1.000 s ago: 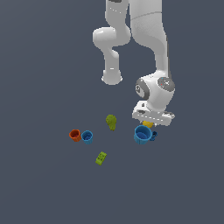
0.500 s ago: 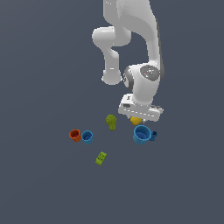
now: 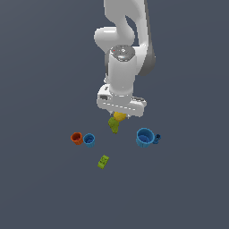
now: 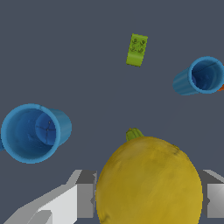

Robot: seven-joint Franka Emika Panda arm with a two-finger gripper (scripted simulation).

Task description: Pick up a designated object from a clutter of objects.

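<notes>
The yellow lump [image 3: 119,116] is held between my gripper's [image 3: 120,117] fingers, lifted above the floor; it fills the wrist view [image 4: 148,183] between the two grey fingers [image 4: 81,197]. The green lump [image 3: 113,125] sits just below it, and only its tip shows in the wrist view [image 4: 133,134]. The large blue cup [image 3: 145,137] stands toward the exterior view's right and also shows in the wrist view [image 4: 33,131]. The small blue cup [image 3: 89,140], orange cup [image 3: 76,137] and green brick [image 3: 103,161] lie apart from the gripper.
The floor [image 3: 188,188] is a flat dark grey surface. In the wrist view, the green brick [image 4: 137,49] and small blue cup [image 4: 199,76] lie beyond the held lump. The white arm [image 3: 123,67] rises above the clutter.
The gripper has risen and moved toward the exterior view's left, away from the large blue cup, carrying the yellow lump to above the green lump.
</notes>
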